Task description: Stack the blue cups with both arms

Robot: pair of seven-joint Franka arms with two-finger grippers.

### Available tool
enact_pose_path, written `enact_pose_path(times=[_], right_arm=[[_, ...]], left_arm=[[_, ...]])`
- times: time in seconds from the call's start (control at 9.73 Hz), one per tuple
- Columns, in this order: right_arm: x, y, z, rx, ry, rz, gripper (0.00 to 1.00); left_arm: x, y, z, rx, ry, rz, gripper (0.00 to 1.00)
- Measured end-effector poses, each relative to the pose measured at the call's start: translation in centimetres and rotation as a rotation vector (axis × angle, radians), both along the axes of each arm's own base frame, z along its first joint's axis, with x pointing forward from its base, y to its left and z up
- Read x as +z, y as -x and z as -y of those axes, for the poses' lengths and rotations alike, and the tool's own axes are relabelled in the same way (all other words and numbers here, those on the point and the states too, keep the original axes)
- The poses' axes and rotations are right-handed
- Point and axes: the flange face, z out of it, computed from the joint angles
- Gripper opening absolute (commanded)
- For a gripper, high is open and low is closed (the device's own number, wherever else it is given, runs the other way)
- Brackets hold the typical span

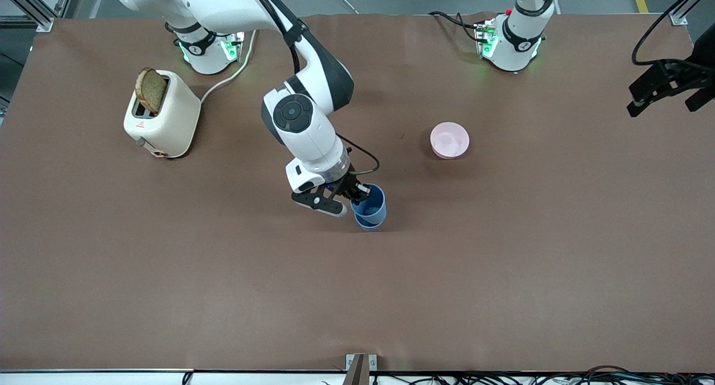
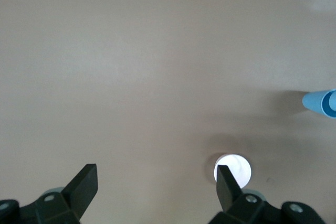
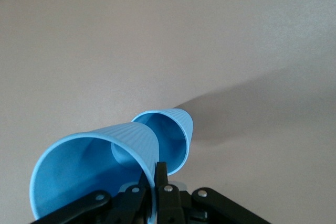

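My right gripper (image 1: 357,195) is shut on the rim of a blue cup (image 1: 373,201), over the middle of the table. The second blue cup (image 1: 370,223) stands on the table right beneath it, and the held cup's base is not yet in its mouth. In the right wrist view the gripper (image 3: 156,176) pinches the held cup's wall (image 3: 89,166), and the second cup (image 3: 176,129) shows past it. My left gripper (image 1: 665,97) is moving high over the left arm's end of the table. It is open and empty (image 2: 156,174), and the cups (image 2: 320,103) show at the edge of its view.
A pink bowl (image 1: 449,140) sits farther from the front camera than the cups, toward the left arm's end; it also shows in the left wrist view (image 2: 234,167). A cream toaster (image 1: 162,117) holding a bread slice (image 1: 151,90) stands near the right arm's base.
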Motion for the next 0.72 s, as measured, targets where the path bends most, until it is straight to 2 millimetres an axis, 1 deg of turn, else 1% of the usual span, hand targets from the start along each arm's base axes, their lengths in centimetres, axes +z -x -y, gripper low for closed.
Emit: enact_pose_path(times=[0.31, 0.41, 0.72], right_arm=[[-0.5, 0.2, 0.1, 0.022, 0.042, 0.003, 0.01], [-0.8, 0.3, 0.0, 0.035, 0.064, 0.01, 0.01], [-1.6, 0.7, -0.4, 0.05, 0.085, 0.003, 0.02]], left_arm=[[-2.7, -0.5, 0.3, -0.014, 0.006, -0.033, 1.0], [-3.2, -0.7, 0.4, -0.016, 0.006, -0.032, 1.0], [-3.5, -0.7, 0.4, -0.017, 0.005, -0.037, 1.0]])
